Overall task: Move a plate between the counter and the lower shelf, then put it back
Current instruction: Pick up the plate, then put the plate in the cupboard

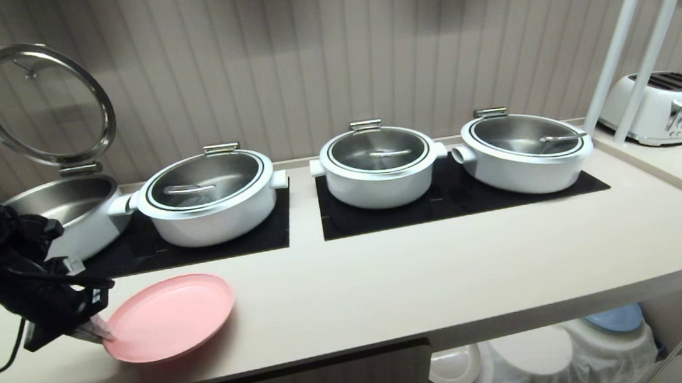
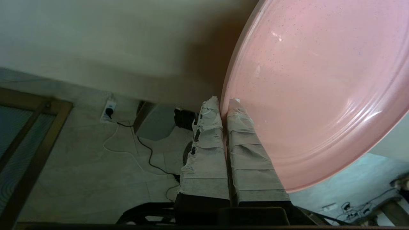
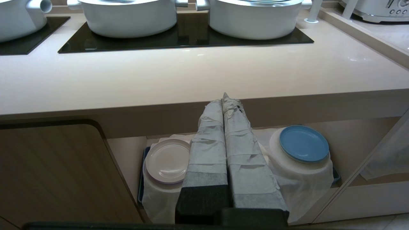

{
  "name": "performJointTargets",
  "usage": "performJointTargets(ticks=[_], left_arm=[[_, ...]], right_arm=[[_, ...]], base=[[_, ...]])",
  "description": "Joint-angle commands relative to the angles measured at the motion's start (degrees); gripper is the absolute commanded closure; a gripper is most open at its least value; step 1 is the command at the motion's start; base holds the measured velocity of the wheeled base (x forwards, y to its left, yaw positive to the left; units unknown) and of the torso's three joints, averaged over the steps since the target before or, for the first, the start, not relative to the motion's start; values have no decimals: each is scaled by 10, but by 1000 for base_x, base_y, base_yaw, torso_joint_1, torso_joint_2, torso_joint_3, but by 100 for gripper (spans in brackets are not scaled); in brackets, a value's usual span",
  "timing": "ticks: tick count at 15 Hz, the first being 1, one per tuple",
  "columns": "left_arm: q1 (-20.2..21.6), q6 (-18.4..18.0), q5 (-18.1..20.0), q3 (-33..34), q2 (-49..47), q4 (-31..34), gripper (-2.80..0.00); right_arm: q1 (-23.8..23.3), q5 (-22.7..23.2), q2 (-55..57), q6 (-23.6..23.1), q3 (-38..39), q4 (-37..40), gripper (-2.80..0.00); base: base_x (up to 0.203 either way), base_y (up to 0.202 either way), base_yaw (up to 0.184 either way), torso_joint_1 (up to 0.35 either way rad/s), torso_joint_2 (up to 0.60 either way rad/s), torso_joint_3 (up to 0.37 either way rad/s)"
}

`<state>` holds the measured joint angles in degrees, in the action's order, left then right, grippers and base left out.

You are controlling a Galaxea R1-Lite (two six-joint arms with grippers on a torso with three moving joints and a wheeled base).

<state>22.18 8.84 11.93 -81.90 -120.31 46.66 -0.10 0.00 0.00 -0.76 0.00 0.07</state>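
At the lower left of the head view, the left end effector (image 1: 99,331) is clamped on the near-left rim of the plate (image 1: 173,317). The left wrist view confirms the grip: the two tape-wrapped fingers (image 2: 246,150) are pressed together with the pink rim pinched between them. In that view the plate appears tilted, with floor and a cable visible beyond its edge. Whether its far side touches the bench (image 1: 447,281) cannot be determined; in the head view it sits over the front left portion of the bench surface, just in front of the left black hob panel (image 1: 197,244).

Four white pots (image 1: 379,166) stand in a row on the hob panels across the middle of the head view; the leftmost has its glass lid (image 1: 43,103) raised upright. A white toaster (image 1: 664,107) occupies the upper right.

The right end effector (image 3: 225,99) is closed on nothing, its wrapped fingers together, positioned in front of the bench edge. The lower shelf (image 3: 127,156) is visible beneath the bench at the lower centre of the right wrist view. It holds a white cloth (image 3: 303,182) formed into mounds, with a cream plate (image 3: 167,161) on the left mound and a blue plate (image 3: 303,143) on the right mound.
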Motion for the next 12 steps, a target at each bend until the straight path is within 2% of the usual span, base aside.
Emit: performJointTargets(ticks=[1,8,12], left_arm=[[9,1,7,45,48,2,0],[30,0,38,168,179,2,0],[30,-3,40,244,260,2,0]], right_arm=[[0,0,0,0,0,0,0],[0,0,0,0,0,0,0],[0,0,0,0,0,-1,0]], base=[[0,0,0,0,0,0],[0,0,0,0,0,0],[0,0,0,0,0,0]])
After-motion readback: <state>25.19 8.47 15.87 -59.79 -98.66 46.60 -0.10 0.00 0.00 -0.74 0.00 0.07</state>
